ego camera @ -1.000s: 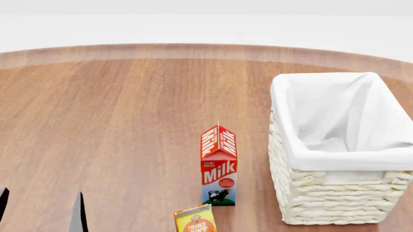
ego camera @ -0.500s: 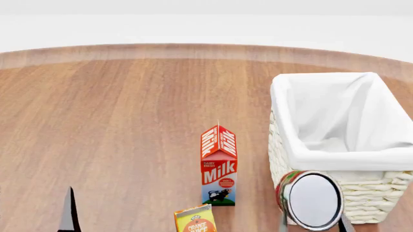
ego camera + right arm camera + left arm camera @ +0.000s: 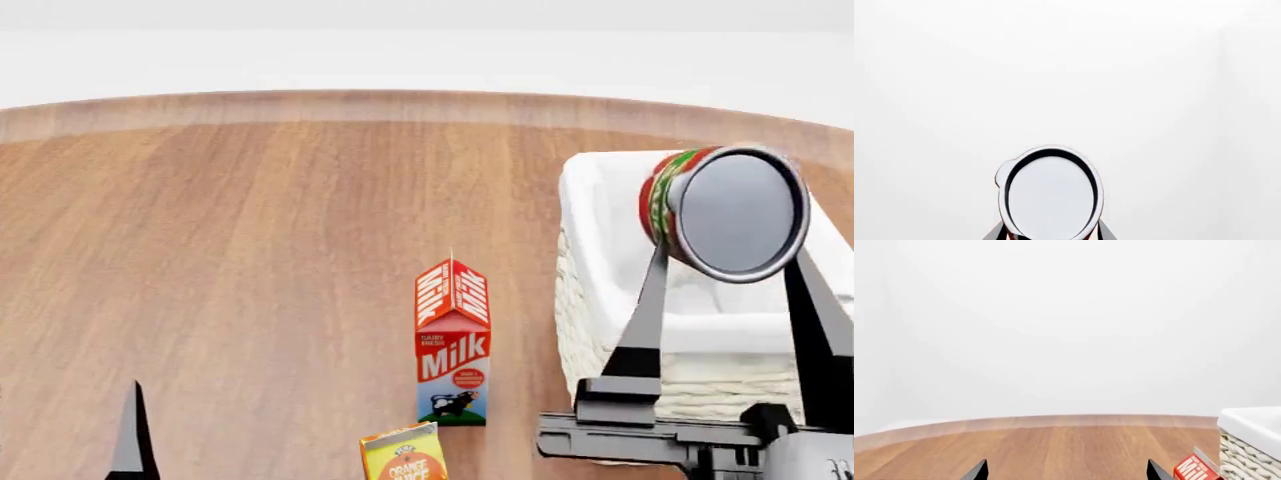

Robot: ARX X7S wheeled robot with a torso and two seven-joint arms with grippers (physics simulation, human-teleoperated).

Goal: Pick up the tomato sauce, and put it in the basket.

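Observation:
The tomato sauce [image 3: 727,210] is a small can with a red and green label, tipped so its silver end faces the head camera. My right gripper [image 3: 730,256] is shut on it, one dark finger on each side, and holds it in the air over the near part of the basket [image 3: 598,262], a cream wicker one with white lining. The right wrist view shows only the can's silver end [image 3: 1051,192] between the fingers of the right gripper [image 3: 1051,235], against white. My left gripper [image 3: 1067,472] is open and holds nothing, low over the table; one finger [image 3: 134,435] shows at the head view's lower left.
A red milk carton [image 3: 453,340] stands left of the basket, with an orange juice carton [image 3: 404,455] just in front of it. The left wrist view shows the milk carton [image 3: 1194,470] and the basket's corner [image 3: 1251,440]. The wooden table [image 3: 267,250] has a rounded far edge.
My right gripper has risen with the can from the frame's lower edge, in front of the basket, up over the basket's near part. The left finger has barely shifted.

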